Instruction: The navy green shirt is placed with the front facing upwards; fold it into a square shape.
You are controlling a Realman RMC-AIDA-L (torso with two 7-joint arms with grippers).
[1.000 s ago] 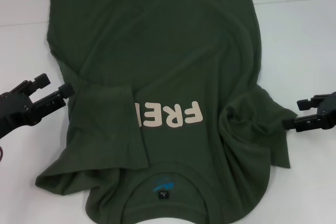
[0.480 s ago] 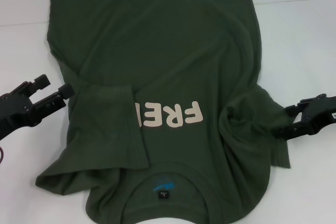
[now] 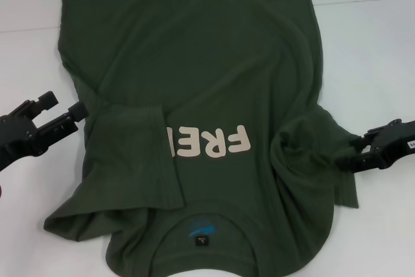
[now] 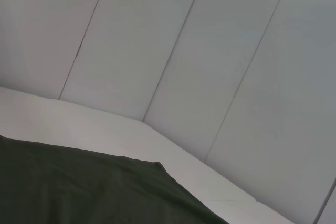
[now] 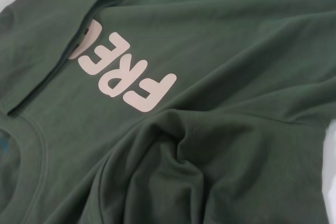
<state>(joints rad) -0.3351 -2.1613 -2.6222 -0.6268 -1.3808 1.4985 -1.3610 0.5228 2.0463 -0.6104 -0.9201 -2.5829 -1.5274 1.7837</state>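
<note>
Lying front side up on the white table (image 3: 369, 50), the navy green shirt (image 3: 194, 69) covered most of our head view, its collar (image 3: 202, 215) nearest us and its hem at the far edge. We counted one shirt, one line of pale lettering (image 3: 211, 142) and one small blue neck print (image 3: 201, 230). The sleeve on our left side (image 3: 133, 157) was folded inward over the chest and hid the last letter, so only "FRE" and a sliver showed. The sleeve on our right side (image 3: 311, 154) lay bunched in soft ridges, which the right wrist view showed close up just beside the lettering.

We saw no containers anywhere on the table.

Our right gripper (image 3: 360, 150) sat at the outer edge of that bunched sleeve, its two black fingers widely parted and touching or nearly touching the cloth; we could not tell whether any fabric lay between them. A second before, it had hung just at the sleeve's edge, so it had moved only slightly inward and down. Our left gripper (image 3: 63, 109) rested just beside the shirt's left edge, fingers spread wide and holding nothing, shifted only slightly from before. Its wrist view showed one dark edge of the shirt, the table and a panelled wall (image 4: 210, 51). The shirt itself had not changed shape.
</note>
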